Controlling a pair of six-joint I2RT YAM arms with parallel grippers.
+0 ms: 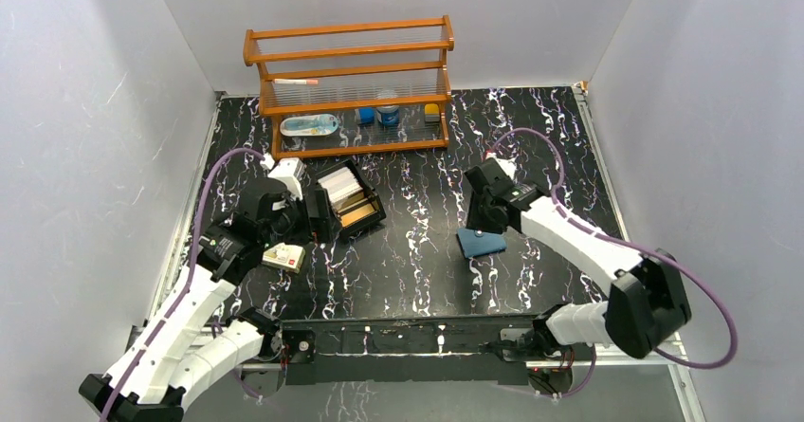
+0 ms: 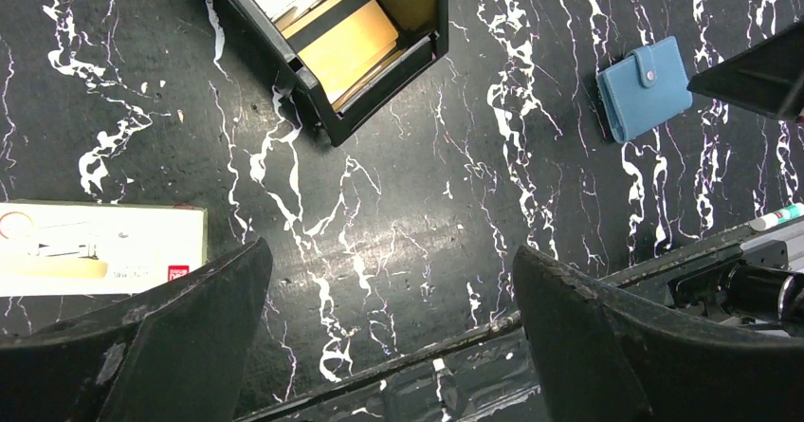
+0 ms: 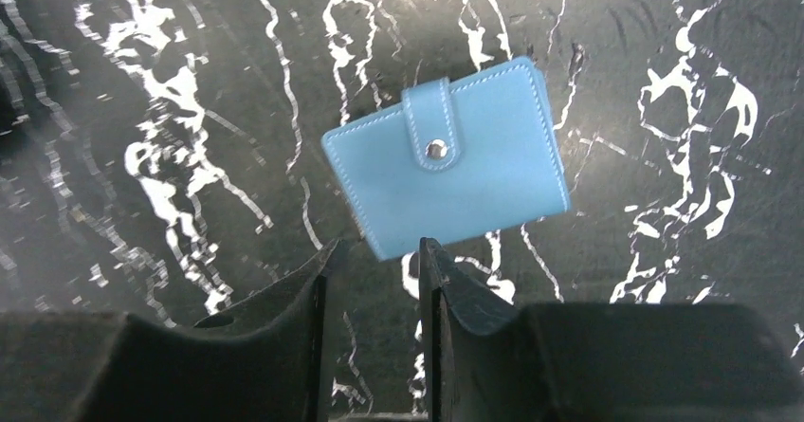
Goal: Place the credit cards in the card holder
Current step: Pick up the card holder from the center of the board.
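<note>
Around: white walls close in the left, back and right sides of the work area.
Surface: a black table veined with white, marble-like, with a metal rail along its near edge.
Back of table: a wooden rack with clear shelves stands against the rear wall, with small items on its lower shelves.
Card holder: the blue wallet lies flat and closed right of centre. Its tab is fastened by a silver snap, and pale stitching runs round its edges.
Credit cards: white and tan stacks sit in the two compartments of a black box, left of centre and well apart from the wallet.
Cream packet: a cream packet with a red mark lies near the box, on the left arm's side.
Left gripper: the left gripper hangs above bare table near the box, fingers spread wide, nothing between them.
Right gripper: the right gripper is over the wallet's near edge with only a narrow gap between its fingers. The wallet lies on the table below the fingers, and it is not pinched.
</note>
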